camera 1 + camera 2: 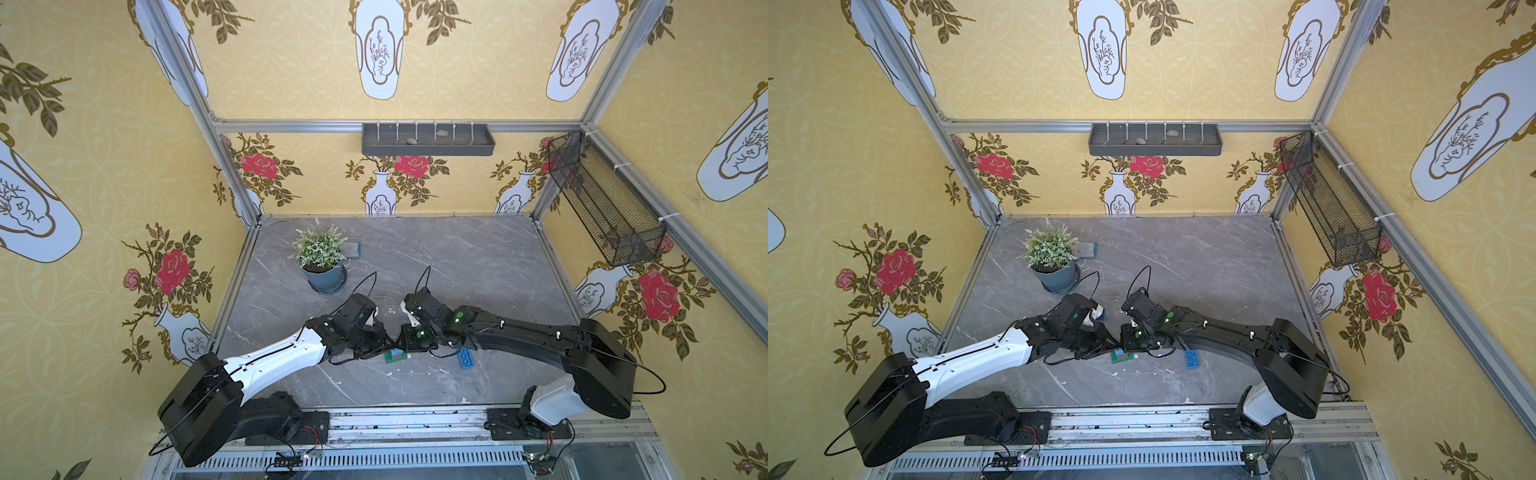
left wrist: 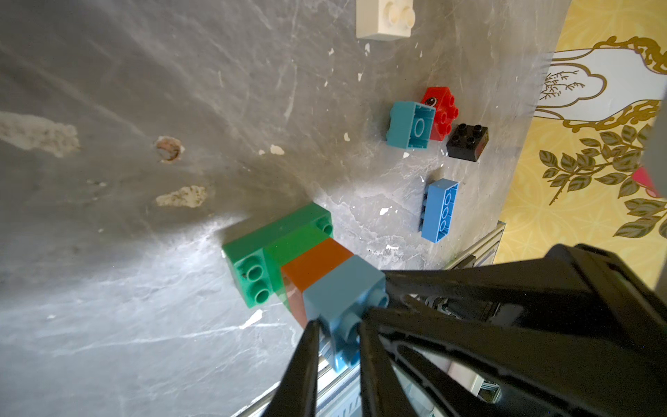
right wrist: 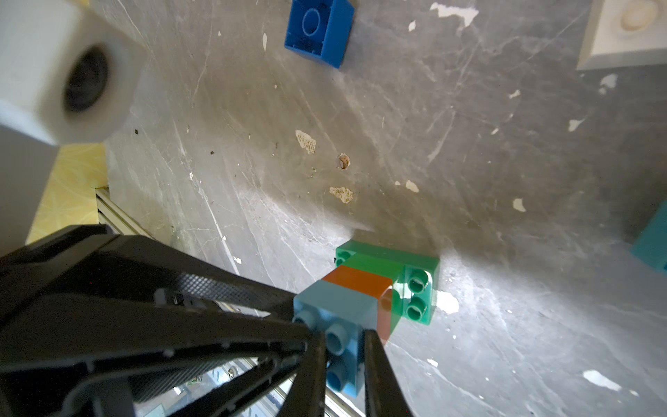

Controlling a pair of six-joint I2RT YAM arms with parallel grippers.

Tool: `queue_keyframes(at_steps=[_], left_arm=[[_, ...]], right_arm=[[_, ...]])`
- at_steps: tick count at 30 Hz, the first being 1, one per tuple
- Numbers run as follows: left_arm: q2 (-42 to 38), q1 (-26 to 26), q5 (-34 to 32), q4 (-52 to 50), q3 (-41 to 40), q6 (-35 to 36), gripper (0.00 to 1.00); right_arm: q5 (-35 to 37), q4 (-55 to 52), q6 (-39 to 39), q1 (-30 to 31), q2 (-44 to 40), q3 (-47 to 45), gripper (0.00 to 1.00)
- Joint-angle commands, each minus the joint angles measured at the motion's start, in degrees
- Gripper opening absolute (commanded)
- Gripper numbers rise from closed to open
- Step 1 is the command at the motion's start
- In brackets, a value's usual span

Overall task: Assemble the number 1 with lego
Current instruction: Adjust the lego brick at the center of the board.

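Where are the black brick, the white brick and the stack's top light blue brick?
black brick (image 2: pixel 469 135): left wrist view, on its studded top face.
white brick (image 2: pixel 371 16): left wrist view, on its flat top beside the studs.
light blue brick (image 3: pixel 339 301): right wrist view, on its smooth side face.

In both top views the wrists (image 1: pixel 415 336) cover most of the lego stack (image 1: pixel 395 356); only a green edge and a scrap of blue show. In the left wrist view the picture's edge cuts off the white brick (image 2: pixel 384 18). In the right wrist view the edge cuts a blue brick (image 3: pixel 319 30) and a teal brick (image 3: pixel 653 245), and a white round-holed part (image 3: pixel 61 72) is blurred. The plant (image 1: pixel 320 245) hides part of a flat pad (image 1: pixel 353 249).
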Motion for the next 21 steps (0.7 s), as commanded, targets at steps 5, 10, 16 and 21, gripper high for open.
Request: queue_keyframes(at_steps=[5, 10, 16, 21], left_arm=[[0.63, -0.08, -2.26, -7.71, 0.49, 2.81, 0.14], [1.53, -0.08, -2.38, -9.68, 1.02, 3.88, 0.10], [2.64, -0.09, -2.13, -10.02, 1.50, 4.27, 0.09], [1.47, -0.08, -3.07, -11.11, 2.54, 5.09, 0.15]], right_arm=[[0.05, -4.94, 0.55, 0.58, 2.16, -0.72, 0.14], [-0.17, -5.36, 0.53, 0.92, 3.28, -0.52, 0.13], [-0.47, -6.29, 0.17, 1.11, 4.09, 0.05, 0.12], [-1.18, -5.23, -1.29, 1.19, 3.43, 1.44, 0.16]])
